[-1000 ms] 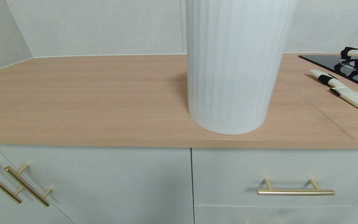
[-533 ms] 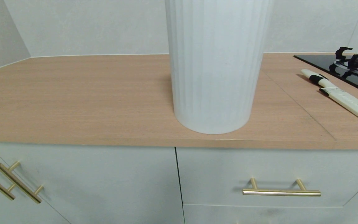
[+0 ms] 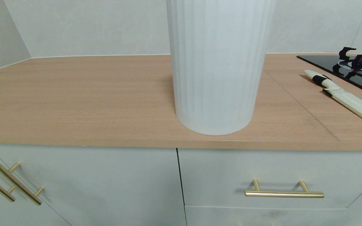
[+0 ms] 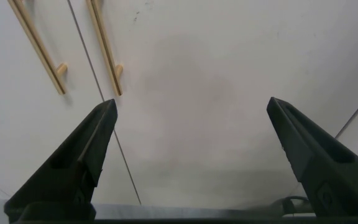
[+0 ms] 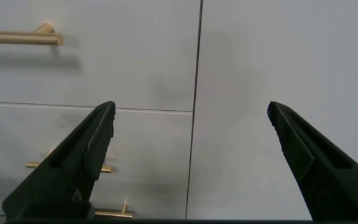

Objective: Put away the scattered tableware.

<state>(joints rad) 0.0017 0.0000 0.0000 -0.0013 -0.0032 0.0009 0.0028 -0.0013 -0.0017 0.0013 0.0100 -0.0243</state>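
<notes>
My view has shifted sideways and now sits steady, so I judge I'm parked: the knife point(image 3: 347, 99) lies on the desk point(image 3: 74, 103) right of the white ribbed holder point(image 3: 215, 69), while both jaws gape empty facing the cabinet fronts point(image 4: 185, 74).

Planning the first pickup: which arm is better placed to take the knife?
Right, probably. The knife lies at the counter's right end by the stove; right gripper and left gripper both hang open before cabinet fronts.
</notes>
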